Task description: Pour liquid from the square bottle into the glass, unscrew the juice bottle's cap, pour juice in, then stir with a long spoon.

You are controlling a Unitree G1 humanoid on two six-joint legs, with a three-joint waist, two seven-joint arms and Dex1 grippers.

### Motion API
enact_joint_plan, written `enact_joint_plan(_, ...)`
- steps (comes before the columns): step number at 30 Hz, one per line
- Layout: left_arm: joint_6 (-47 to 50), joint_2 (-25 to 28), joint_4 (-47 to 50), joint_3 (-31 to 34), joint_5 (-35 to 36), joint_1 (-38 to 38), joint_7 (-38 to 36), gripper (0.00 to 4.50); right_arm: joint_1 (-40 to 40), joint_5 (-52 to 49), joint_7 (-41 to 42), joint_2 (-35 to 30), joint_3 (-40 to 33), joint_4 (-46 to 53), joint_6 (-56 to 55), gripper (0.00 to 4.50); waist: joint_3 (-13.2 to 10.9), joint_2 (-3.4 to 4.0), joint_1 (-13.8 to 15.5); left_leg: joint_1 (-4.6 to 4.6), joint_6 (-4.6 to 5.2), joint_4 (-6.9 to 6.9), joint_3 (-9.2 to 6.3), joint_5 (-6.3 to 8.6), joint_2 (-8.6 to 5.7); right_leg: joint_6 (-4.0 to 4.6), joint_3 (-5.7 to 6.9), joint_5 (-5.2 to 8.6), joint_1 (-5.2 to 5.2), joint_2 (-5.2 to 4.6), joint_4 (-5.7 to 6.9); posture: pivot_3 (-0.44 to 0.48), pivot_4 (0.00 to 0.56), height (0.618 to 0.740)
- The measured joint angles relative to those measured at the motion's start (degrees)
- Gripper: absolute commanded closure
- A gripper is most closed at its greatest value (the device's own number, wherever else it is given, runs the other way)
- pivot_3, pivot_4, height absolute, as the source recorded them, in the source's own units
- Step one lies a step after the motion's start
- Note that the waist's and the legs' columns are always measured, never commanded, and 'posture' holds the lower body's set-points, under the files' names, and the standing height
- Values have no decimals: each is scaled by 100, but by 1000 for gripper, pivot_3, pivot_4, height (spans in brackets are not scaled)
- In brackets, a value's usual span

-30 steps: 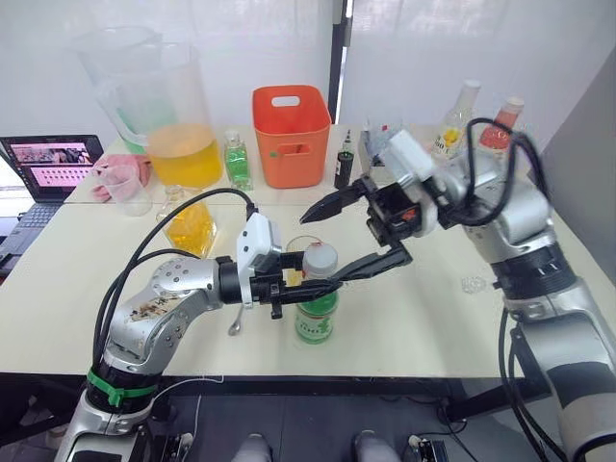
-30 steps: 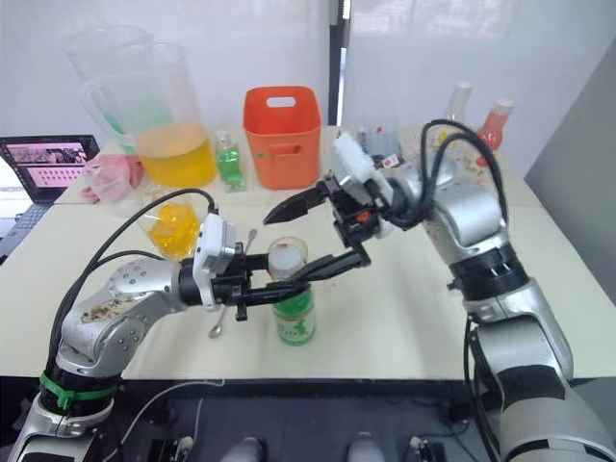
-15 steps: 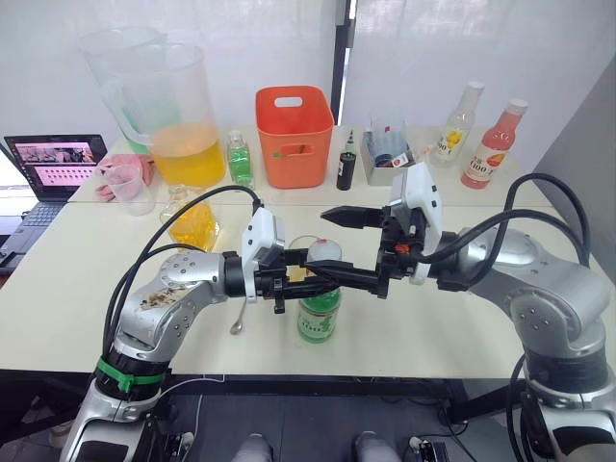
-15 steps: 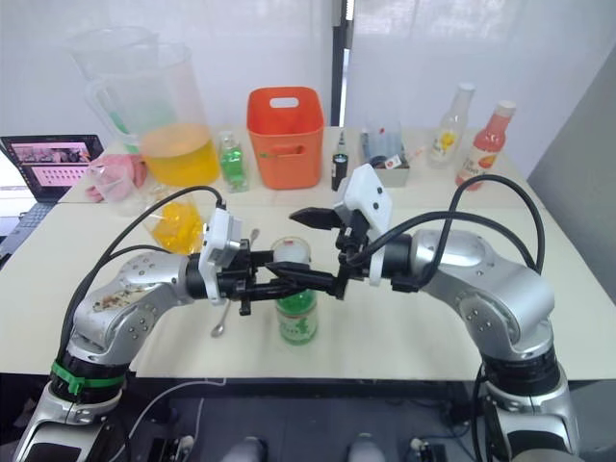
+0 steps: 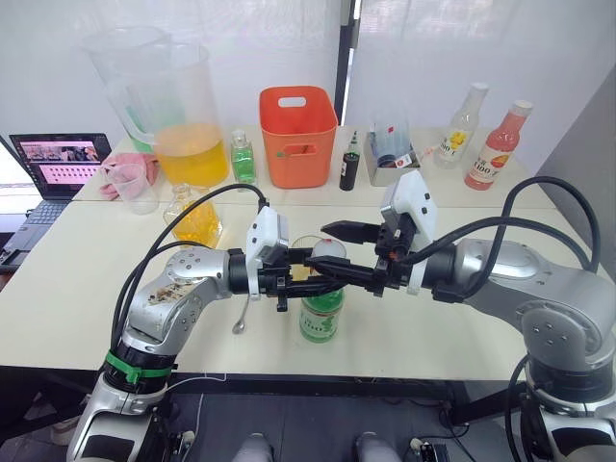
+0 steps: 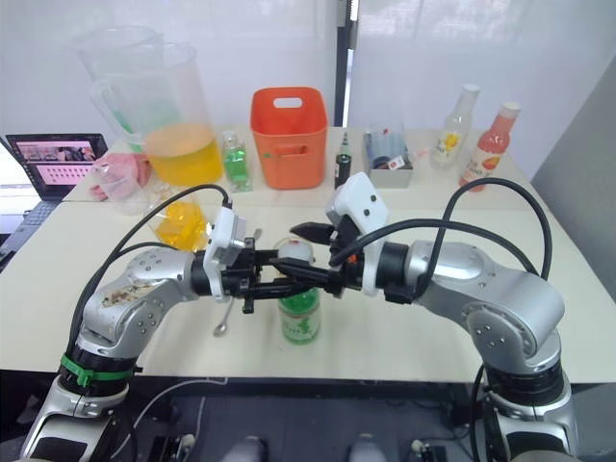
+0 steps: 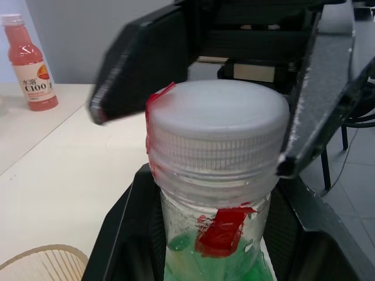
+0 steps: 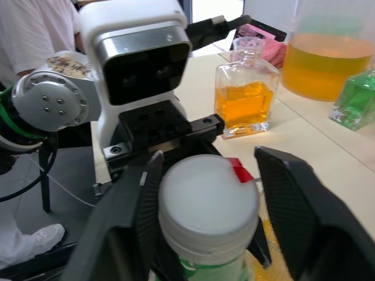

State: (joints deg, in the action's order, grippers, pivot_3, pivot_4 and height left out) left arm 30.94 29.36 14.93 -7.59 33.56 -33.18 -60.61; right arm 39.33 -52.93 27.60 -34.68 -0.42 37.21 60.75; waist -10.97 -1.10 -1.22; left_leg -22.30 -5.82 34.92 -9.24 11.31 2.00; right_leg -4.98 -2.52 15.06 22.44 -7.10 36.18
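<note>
The juice bottle (image 5: 320, 316), green liquid inside, stands upright near the table's front edge. My left gripper (image 5: 310, 281) is shut on its neck just under the white cap (image 7: 220, 117), which sits on the bottle. My right gripper (image 5: 329, 251) reaches in from the right and is open, one finger on each side of the cap. The glass (image 5: 301, 247) stands just behind the bottle, partly hidden. The square bottle (image 5: 197, 219) with orange liquid stands further back left. The long spoon (image 5: 241, 318) lies on the table under my left forearm.
Along the back stand a big pitcher (image 5: 183, 125) of orange liquid, a small green bottle (image 5: 241, 159), an orange bin (image 5: 295, 135), a dark little bottle (image 5: 349, 169), a yellow-labelled bottle (image 5: 456, 130) and a pink bottle (image 5: 497, 146). A measuring cup (image 5: 135, 188) and laptop (image 5: 53, 159) are at far left.
My right arm has come down and levelled out, turning its open fingers about the cap and partly closing them. The left gripper kept its hold.
</note>
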Motion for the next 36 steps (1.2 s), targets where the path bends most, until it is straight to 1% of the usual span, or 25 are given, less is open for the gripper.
enact_joint_plan(1, -1, -2, 0, -2, -1, 0, 0, 2883, 0, -9, 1, -11, 0, 0, 0, 2816, 0, 0, 2, 0, 0, 0, 0, 0, 0, 0, 0, 0, 0, 0, 0, 0, 150, 740)
enact_joint_plan(3, -1, -2, 9, -2, -8, 5, 0, 2883, 0, -6, 40, -33, 7, -9, -21, 2816, 0, 0, 2, 0, 0, -1, 0, 0, 0, -1, 0, 1, 0, 0, 0, 0, 150, 740)
enact_joint_plan(5, -1, -2, 27, -4, -15, 15, 6, 2883, 1, 65, 268, -130, 83, -60, -164, 2816, 0, 0, 2, 0, 0, 0, 0, 0, 0, -3, 0, 2, 0, 0, -1, 0, 150, 740)
enact_joint_plan(7, -1, 2, 90, -5, -21, 41, 12, 2883, 74, 390, 936, -410, 337, -289, -667, 2816, 1, -1, 4, 6, 0, 0, 0, 0, 0, -15, 1, 9, -7, 0, -4, 0, 150, 740)
enact_joint_plan(8, -1, 4, 104, -4, -22, 49, 15, 2883, 95, 480, 1115, -456, 398, -372, -808, 2816, 1, -1, 4, 8, 0, -2, 1, 0, 0, -23, 1, 14, -9, 0, -5, 0, 150, 740)
enact_joint_plan(11, -1, 68, 194, 34, -32, 123, 23, 2883, 377, 957, 2212, -531, 812, -1066, -1616, 2816, 1, -1, -29, 13, 0, -2, 3, 0, 2, -33, 0, 19, -12, 0, -5, 0, 150, 740)
enact_joint_plan(12, -1, 78, 206, 46, -33, 136, 31, 2883, 468, 1030, 2461, -521, 894, -1277, -1771, 2816, 1, -1, -40, 14, 0, -2, 2, 0, 2, -33, 0, 19, -13, 0, -5, 0, 150, 740)
enact_joint_plan(17, 37, 188, 377, 175, -23, 274, 131, 2883, 1365, 1625, 4496, -194, 1463, -2948, -2858, 2816, 1, -1, -130, 13, 0, -3, 1, 0, 2, -33, 0, 18, -11, 0, -3, 0, 150, 740)
enact_joint_plan(20, 55, 242, 573, 250, -7, 399, 210, 2883, 1789, 1848, 5483, 123, 1637, -3792, -3352, 2816, 1, 0, -146, 12, 0, -6, 0, 0, 2, -28, 1, 16, -9, 0, -3, 0, 150, 740)
enact_joint_plan(23, 67, 269, 685, 292, 4, 469, 304, 2883, 2092, 2029, 6089, 321, 1757, -4376, -3763, 2816, 1, 0, -150, 11, 0, -7, 0, 0, 2, -14, 1, 8, -7, 0, -3, 0, 150, 740)
enact_joint_plan(28, 152, 314, 744, 387, 53, 551, 427, 2883, 2368, 2007, 6222, 348, 2015, -4843, -4046, 2816, 1, 0, -151, 14, -1, -7, 0, 0, 2, -9, 1, 5, -7, 0, 2, 0, 150, 740)
enact_joint_plan(30, 163, 323, 786, 401, 57, 581, 467, 2883, 2399, 1972, 6224, 333, 2075, -4896, -4113, 1744, 1, 0, -156, 14, 0, -7, 0, 0, 2, -9, 1, 5, -7, 0, 2, 0, 150, 740)
enact_joint_plan(35, 177, 322, 778, 401, 71, 577, 520, 2883, 2378, 1847, 6226, 197, 2214, -4810, -4170, 104, 1, 0, -152, 10, 0, -6, 0, 0, 2, -5, 1, 2, -4, 0, 2, 0, 150, 740)
enact_joint_plan(36, 175, 322, 772, 398, 71, 572, 526, 2883, 2361, 1836, 6223, 181, 2165, -4753, -4152, 43, 1, 0, -150, 10, 0, -6, 0, 0, 2, -5, 0, 2, -4, 0, 1, 0, 150, 740)
